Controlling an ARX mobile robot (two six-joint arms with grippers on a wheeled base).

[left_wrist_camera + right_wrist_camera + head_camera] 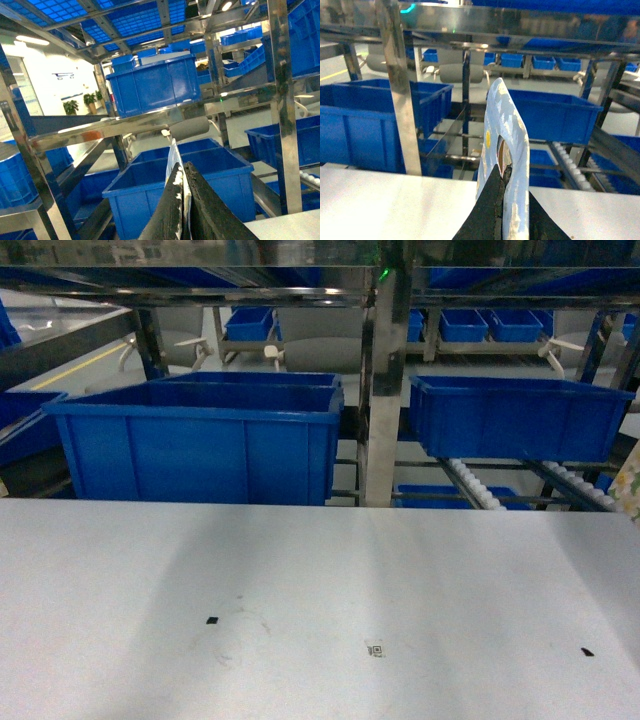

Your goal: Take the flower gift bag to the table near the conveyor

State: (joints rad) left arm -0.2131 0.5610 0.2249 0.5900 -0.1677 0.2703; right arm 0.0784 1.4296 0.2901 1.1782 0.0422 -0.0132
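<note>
Head view: you get the whole white table [320, 610], matte and flat, with small black square marks and a QR-like sticker [375, 650]. Neither gripper appears here. Only a floral sliver of the gift bag [629, 483] shows, at the right edge, over the table's far right corner.
Right wrist view: you see what the head view hides, the right gripper [503, 175] with its dark fingers pressed together on the gift bag's [507, 150] handle.
Left wrist view: the left gripper [183, 172] is pinching a separate thin white item, its black fingers nearly touching. You cannot tell from here what this is.
Bag location: held up in the air by the right gripper, above the table edge nearest the conveyor [520, 485].
Bag look: pale blue, flat and paper-like, with yellowish and white blotches of print; the handle is a rounded loop with an oval cut-out.
Conveyor: shiny stainless-steel uprights and rails, with sloping tracks of small white rollers [572, 167].
Bins: blue plastic bins [200, 440], rigid, ribbed and open-topped, sit on the racking behind the table; more show on the upper levels in the left wrist view.
</note>
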